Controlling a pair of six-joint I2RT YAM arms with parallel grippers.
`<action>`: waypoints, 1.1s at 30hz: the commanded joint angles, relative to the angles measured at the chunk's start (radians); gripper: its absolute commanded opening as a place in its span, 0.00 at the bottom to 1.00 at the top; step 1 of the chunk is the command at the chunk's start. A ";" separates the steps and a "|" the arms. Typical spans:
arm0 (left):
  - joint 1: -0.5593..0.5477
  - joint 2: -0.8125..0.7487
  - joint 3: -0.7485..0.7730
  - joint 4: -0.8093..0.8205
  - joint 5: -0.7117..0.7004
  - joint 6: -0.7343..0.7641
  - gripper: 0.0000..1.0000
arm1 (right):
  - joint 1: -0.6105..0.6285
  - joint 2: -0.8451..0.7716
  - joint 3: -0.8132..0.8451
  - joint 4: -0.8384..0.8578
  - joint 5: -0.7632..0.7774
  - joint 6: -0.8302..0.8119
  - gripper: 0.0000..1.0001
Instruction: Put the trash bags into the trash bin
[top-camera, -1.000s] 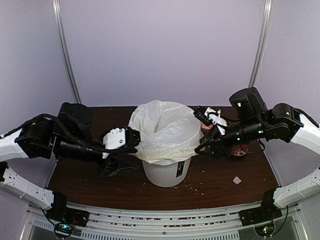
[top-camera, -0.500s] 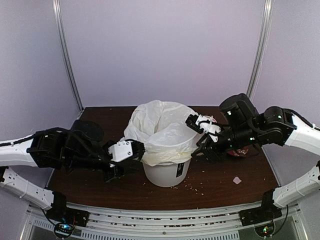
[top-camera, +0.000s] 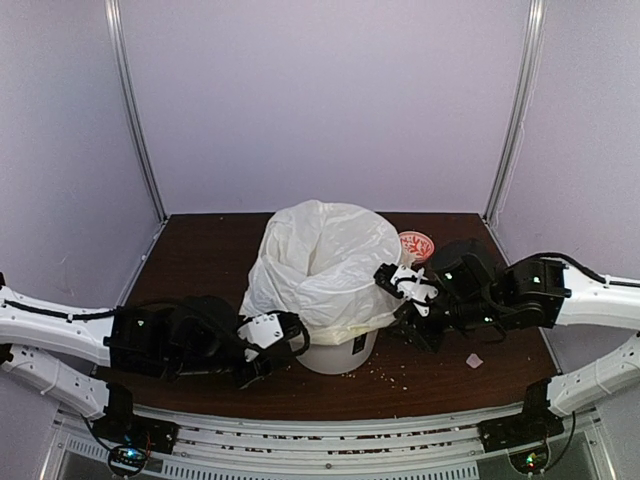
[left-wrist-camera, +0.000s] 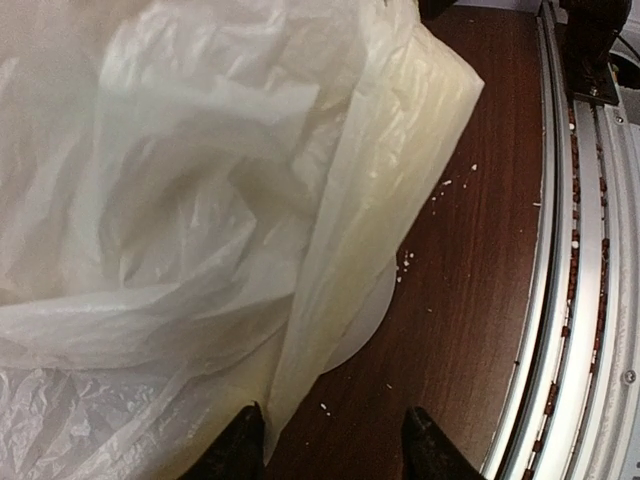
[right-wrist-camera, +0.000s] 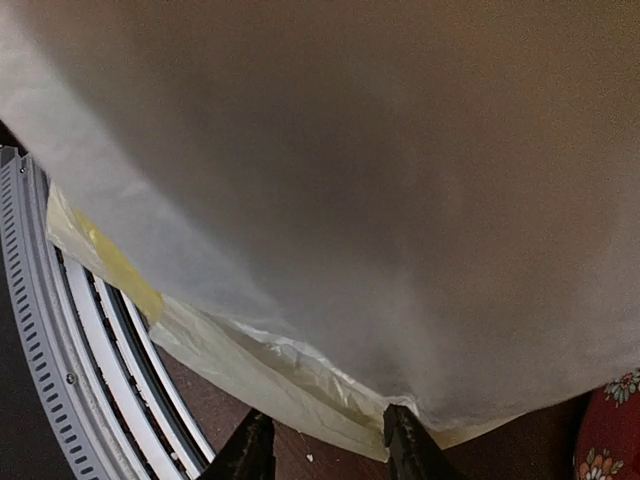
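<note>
Crinkly white film: from above, the trash bags (top-camera: 322, 262) line the trash bin (top-camera: 338, 352) on the bench (top-camera: 200, 250), skirt hanging between left hand (top-camera: 289, 336) and right hand (top-camera: 400, 298). Left wrist: fingers (left-wrist-camera: 238, 448) spread, hem just ahead, ungripped. Right wrist: fingers (right-wrist-camera: 252, 450) parted, seemingly empty. Pinch each hem low, then draw down evenly, lest the bin tip.

Your left arm (top-camera: 60, 335) and right arm (top-camera: 600, 300) wore white shells on the long links and black housings at the joints. Behind the black fingers (left-wrist-camera: 238, 450) of your left hand (top-camera: 288, 338) and right hand (top-camera: 398, 297) sat small white blocks.
</note>
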 joint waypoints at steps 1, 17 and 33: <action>0.000 -0.019 -0.067 0.092 0.002 -0.071 0.48 | 0.008 -0.044 -0.087 0.051 0.057 0.057 0.36; 0.000 -0.278 -0.018 -0.148 0.037 -0.186 0.54 | 0.011 -0.157 0.034 -0.010 -0.053 0.118 0.40; 0.576 -0.154 0.374 -0.246 0.227 -0.561 0.70 | -0.463 -0.141 0.164 0.075 -0.156 0.643 0.48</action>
